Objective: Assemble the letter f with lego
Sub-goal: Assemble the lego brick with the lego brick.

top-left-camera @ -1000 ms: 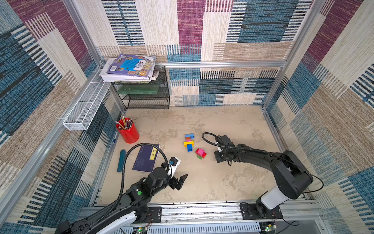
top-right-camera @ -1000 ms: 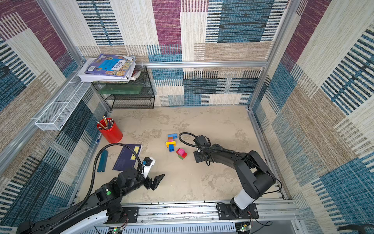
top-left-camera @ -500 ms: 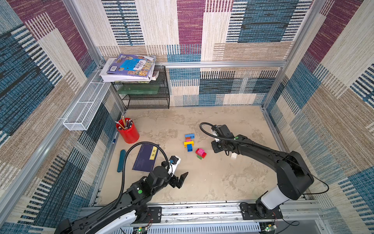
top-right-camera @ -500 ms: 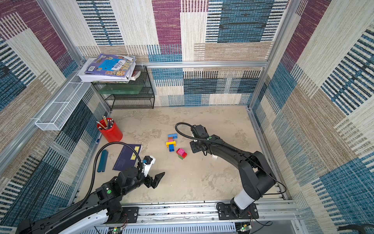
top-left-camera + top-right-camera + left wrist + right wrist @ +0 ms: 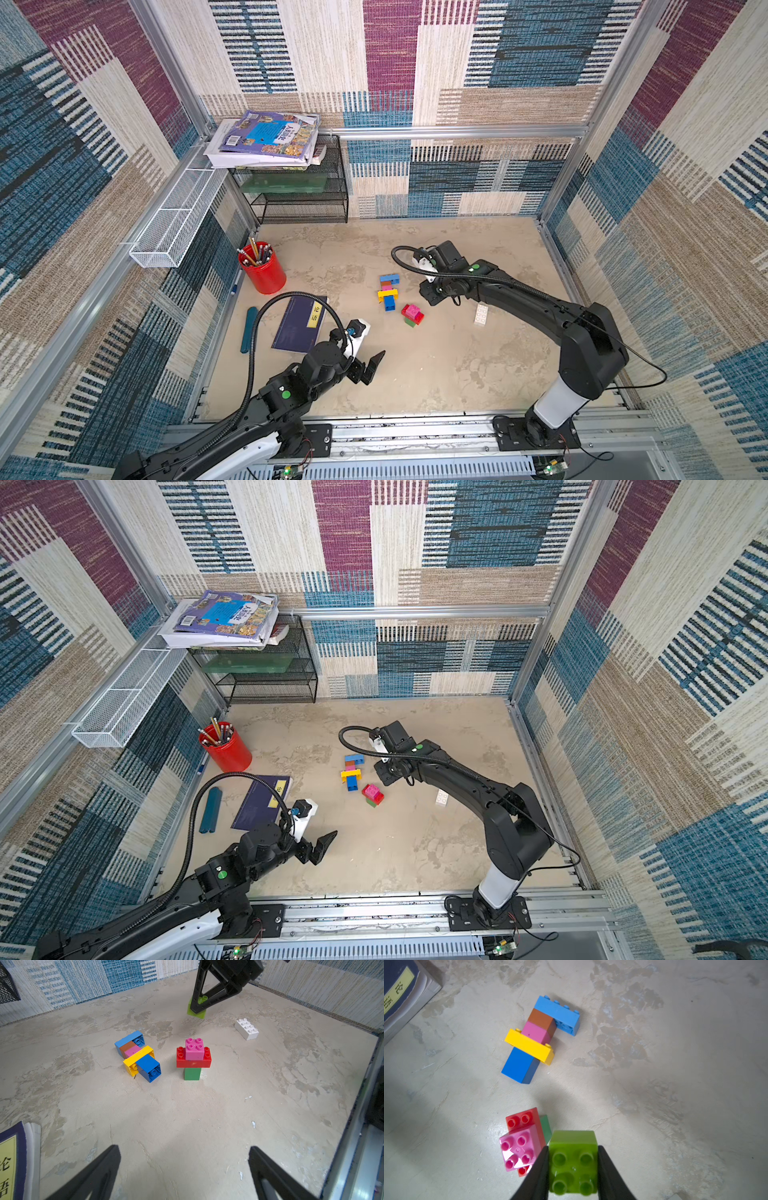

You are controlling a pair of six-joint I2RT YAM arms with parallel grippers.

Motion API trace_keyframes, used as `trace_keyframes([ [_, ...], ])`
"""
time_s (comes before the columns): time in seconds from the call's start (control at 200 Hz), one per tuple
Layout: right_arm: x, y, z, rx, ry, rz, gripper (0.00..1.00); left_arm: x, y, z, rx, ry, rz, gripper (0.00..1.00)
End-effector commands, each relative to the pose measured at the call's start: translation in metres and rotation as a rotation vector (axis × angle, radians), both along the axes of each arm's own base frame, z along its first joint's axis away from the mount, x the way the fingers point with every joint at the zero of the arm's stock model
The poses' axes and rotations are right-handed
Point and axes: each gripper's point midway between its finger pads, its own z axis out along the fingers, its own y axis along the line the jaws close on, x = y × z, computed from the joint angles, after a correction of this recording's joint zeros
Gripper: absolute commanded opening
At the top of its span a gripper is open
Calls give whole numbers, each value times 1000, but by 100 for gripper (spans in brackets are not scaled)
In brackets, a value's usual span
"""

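Ten lego bricks show: a five-brick run (image 5: 387,294) lying flat mid-table, a three-brick stack (image 5: 412,311) upright just beside it, one white brick (image 5: 481,314) apart, one lime brick (image 5: 573,1162) pinched by the right gripper (image 5: 573,1149) near the stack. Left gripper (image 5: 184,1148) hovers low, fingers spread wide. In both top views the lime brick is hidden.

Overhead and close wrist views share lego (image 5: 387,294).
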Motion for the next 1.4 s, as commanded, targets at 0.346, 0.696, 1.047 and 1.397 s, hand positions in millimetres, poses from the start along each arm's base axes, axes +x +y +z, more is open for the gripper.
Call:
trace_keyframes([
  [0.346, -29, 31, -7, -38, 32, 199, 34, 4, 12, -1, 12, -22, 59, 99],
  [0.696, -33, 38, -13, -67, 23, 230, 34, 5, 11, -6, 24, -10, 62, 99],
  [1.047, -29, 37, -18, -82, 23, 223, 34, 6, 9, -7, 33, -2, 56, 99],
  [1.397, -38, 34, -37, -105, 92, 233, 34, 6, 8, -7, 31, -3, 56, 99],
])
